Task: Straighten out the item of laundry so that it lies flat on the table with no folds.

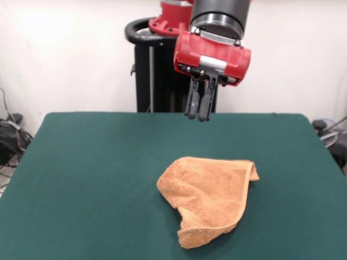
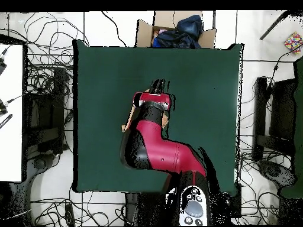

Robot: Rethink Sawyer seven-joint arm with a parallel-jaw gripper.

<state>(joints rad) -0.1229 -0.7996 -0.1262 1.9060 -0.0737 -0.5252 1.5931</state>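
The light-orange terry towel (image 1: pixel 209 195) lies crumpled on the dark green table (image 1: pixel 81 173), right of centre and toward the near edge. It is folded over itself, with a hem corner sticking out at its upper right and a bunched flap at its bottom. My gripper (image 1: pixel 198 108) hangs well above the table, over the towel. Its two fingers are close together and hold nothing. In the overhead view the arm covers most of the towel, and only a sliver (image 2: pixel 125 127) shows beside it. The gripper (image 2: pixel 158 86) is over the middle of the table (image 2: pixel 100 77).
The black pedestal (image 1: pixel 154 70) stands behind the table's far edge. Cables lie on the floor at the left (image 1: pixel 11 135) and right. In the overhead view a cardboard box with dark blue cloth (image 2: pixel 177 31) sits beyond the top edge.
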